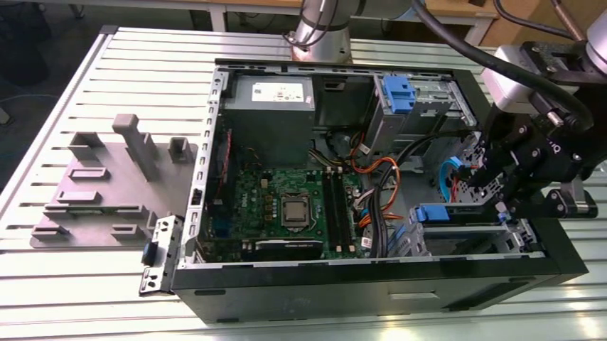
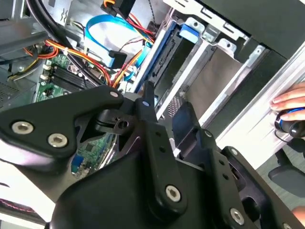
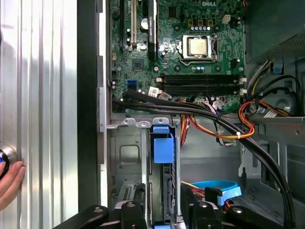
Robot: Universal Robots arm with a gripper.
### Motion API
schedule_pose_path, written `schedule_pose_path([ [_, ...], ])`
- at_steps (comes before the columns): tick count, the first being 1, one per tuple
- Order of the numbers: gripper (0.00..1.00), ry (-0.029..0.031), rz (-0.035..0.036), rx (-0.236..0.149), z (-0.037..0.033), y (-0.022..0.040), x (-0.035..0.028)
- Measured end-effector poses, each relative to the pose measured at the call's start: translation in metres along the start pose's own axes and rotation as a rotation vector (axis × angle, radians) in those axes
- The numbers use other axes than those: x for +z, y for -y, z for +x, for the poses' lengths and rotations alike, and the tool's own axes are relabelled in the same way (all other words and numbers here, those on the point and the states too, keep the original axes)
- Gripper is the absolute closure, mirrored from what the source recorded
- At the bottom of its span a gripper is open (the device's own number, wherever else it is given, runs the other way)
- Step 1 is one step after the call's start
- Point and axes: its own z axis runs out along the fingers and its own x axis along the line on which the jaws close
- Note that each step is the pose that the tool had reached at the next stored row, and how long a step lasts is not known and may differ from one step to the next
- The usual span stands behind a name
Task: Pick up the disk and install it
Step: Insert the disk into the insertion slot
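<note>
One ribbed aluminium table (image 1: 76, 291) carries everything. Its long parallel slats are matt silver and catch glare along the near edge. Behind it you have pale benches and a dark floor.

On the table:
- one black computer case (image 1: 379, 284), lying on its side with the panel off
- one grey fixture board (image 1: 95, 192) beside the case, toward the exterior view's left, moulded with upright blocks and shallow pockets
- one arm base (image 1: 320, 28), round and silver, beyond the case

Inside the case:
- one grey power-supply box (image 1: 270, 106) with a white sticker
- one green motherboard (image 3: 143, 43)
- one square bare-metal processor (image 3: 197, 46) in its socket
- a bank of long black memory slots (image 3: 200, 85), four as far as you can make out

Two blue plastic tabs show in the exterior view. One is on the upper bay carrier (image 1: 399, 91); the other belongs to the disk (image 3: 162, 145).

The disk stands on edge in the grey sheet-metal drive cage (image 3: 126, 152), at the case corner toward the exterior view's right. Its tab end is the end nearest the motherboard.

The gripper (image 3: 162, 212) is black and angular, made of bolted links with bright screw heads. It sits right at the disk's other end. You cannot tell whether it is clamped on the carrier or slack.

Cables:
- one thick black bundle (image 3: 190, 109) crosses between the motherboard and the cage
- orange wires (image 3: 248, 119) loop beside the bundle
- one flat blue cable (image 3: 214, 187) curls just beside the gripper

A person's hand (image 3: 10, 183) rests on the table slats outside the case wall.
</note>
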Motion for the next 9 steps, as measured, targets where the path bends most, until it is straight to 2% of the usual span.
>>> schedule_pose_path([
  [3,0.58,0.0002,0.0019,0.0,-0.0025,-0.0003,0.0056],
  [9,0.58,-0.0002,0.0027,-0.002,-0.0024,-0.0001,0.0158],
])
